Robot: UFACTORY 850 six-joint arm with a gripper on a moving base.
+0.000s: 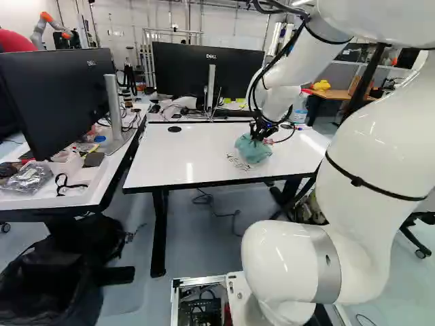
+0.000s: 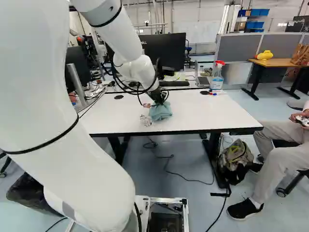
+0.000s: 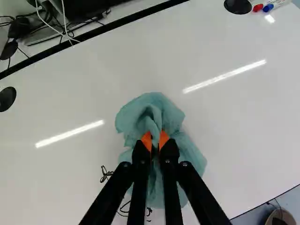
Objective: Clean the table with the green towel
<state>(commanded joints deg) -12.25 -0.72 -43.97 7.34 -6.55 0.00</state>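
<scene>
Green towel (image 1: 252,150), pinched in the tool (image 2: 160,100), lies with its long axis roughly along the fingers (image 3: 141,157).

Passage open over table (image 3: 243,131) either side of towel (image 3: 190,154); spray bottle (image 2: 217,81) near far corner, monitor (image 1: 180,75) beyond.

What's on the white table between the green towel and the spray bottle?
In the right base view: bare tabletop by the towel, then a black disc and markers.

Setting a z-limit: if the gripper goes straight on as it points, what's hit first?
Likely the lower folds of the green towel the gripper holds, then the white tabletop; any gap is unclear.
</scene>
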